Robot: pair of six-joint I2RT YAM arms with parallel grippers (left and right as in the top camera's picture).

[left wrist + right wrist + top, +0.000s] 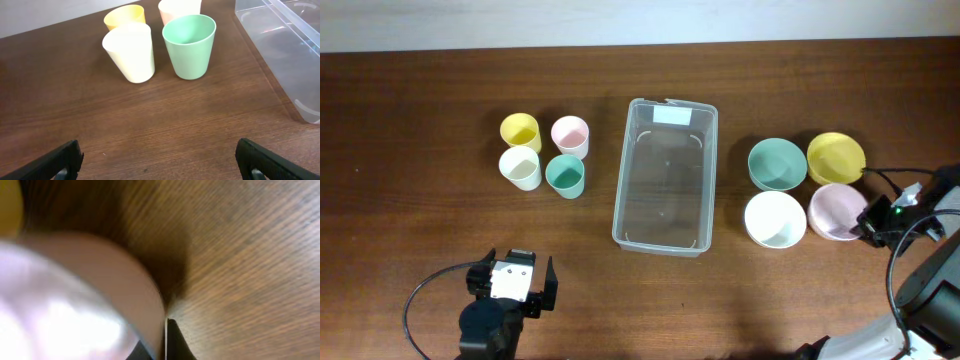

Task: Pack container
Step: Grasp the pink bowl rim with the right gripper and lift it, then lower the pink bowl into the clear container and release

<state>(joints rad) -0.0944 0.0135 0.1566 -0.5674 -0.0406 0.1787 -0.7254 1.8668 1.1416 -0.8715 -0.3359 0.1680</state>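
Plainly, the step in hand is the pick of the pink bowl, one of the two bowls farthest to the right of the container. The container sits mid-table, clear, with nothing inside it and its white label at the far end.

The right gripper is at that bowl's rim, on the side away from the container. In the right wrist view the bowl's wall fills the left half of the frame, blurred, with one dark finger just outside it. The claw is clenched on the rim.

To do this well, I judge that one finger should go inside the wall and one outside, seated deep before closing, since a thin rounded rim may slip or tip the bowl. The lift should go straight up, clear of the white bowl just beside it on the container's side and of the yellow bowl beyond.

The left gripper is released, its fingers wide apart. It is left of the container, short of the green cup and its three neighbours, and can wait there.
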